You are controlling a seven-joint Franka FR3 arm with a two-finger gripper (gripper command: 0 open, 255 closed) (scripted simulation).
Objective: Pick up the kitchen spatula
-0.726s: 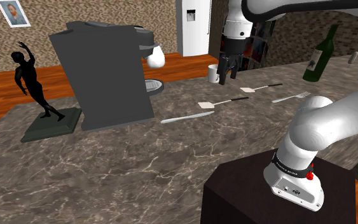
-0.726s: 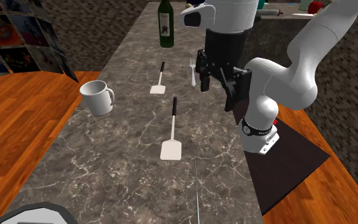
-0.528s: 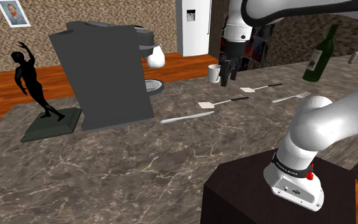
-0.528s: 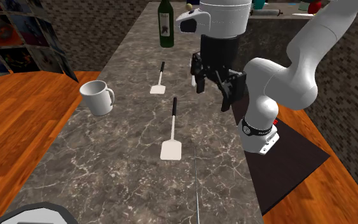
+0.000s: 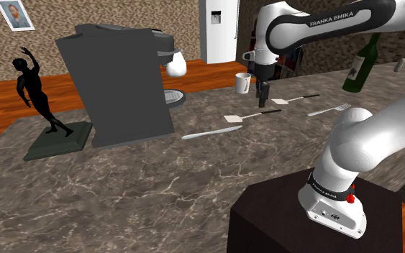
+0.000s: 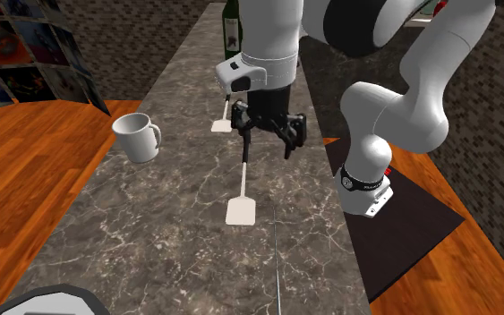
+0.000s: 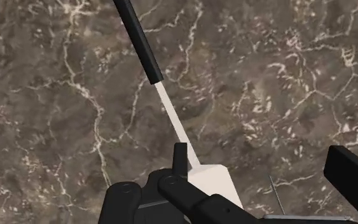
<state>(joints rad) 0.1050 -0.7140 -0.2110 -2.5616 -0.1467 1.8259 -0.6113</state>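
Your gripper (image 7: 266, 167) is hanging with its jaws spread wide, clasping nothing. In the wrist view the spatula (image 7: 170, 108) is lying flat on the marble countertop (image 6: 178, 233), but it isn't sitting centred in the gap. Its pale neck is running right past one finger (image 7: 180, 154), with the white blade down by that same finger and the black handle stretching away ahead. The other finger is hovering over bare stone, well off to the side. From the second exterior view you're hanging just above the handle, not touching it.

So I'd say you're doing the approach and line-up, with the grasp not begun. Next move, as I'm reading it, you're needing a sideways nudge so the neck or handle lands between the fingers, then a straight drop and a squeeze. Heads up: a second, smaller spatula (image 6: 222, 126) is lying just beyond yours, and a white mug (image 6: 136, 136) is sitting well off to one side.
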